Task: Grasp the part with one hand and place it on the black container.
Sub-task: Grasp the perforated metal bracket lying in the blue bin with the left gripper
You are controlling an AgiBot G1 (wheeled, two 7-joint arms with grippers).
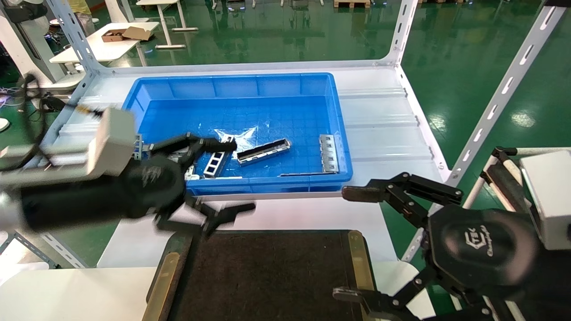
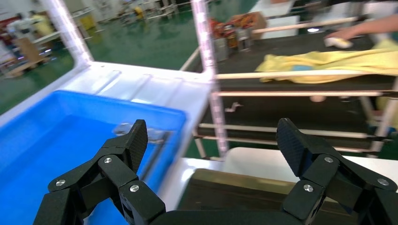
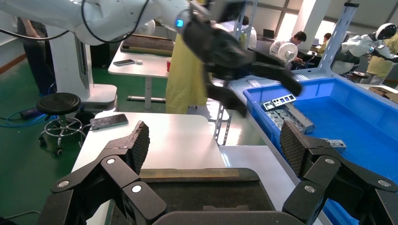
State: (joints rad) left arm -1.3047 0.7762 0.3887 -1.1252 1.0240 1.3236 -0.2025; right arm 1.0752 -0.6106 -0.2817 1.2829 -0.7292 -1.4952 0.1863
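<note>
The part [image 1: 263, 150], a long grey channel strip, lies in the blue bin [image 1: 241, 87] near its front wall; it also shows in the right wrist view [image 3: 296, 117]. The black container [image 1: 267, 276] sits in front of the bin, and shows in the left wrist view [image 2: 234, 190] and the right wrist view [image 3: 202, 192]. My left gripper [image 1: 234, 177] is open and empty over the bin's front-left corner, one finger above the bin, the other above the tray's far edge. My right gripper [image 1: 349, 243] is open and empty at the tray's right side.
A ladder-like strip [image 1: 214, 162] lies by the left finger, another [image 1: 328, 153] at the bin's front right. A clear plastic bag [image 1: 238, 133] lies behind the part. White perforated rack posts [image 1: 499, 96] stand around the shelf. A white table [image 3: 155, 136] lies beyond the tray.
</note>
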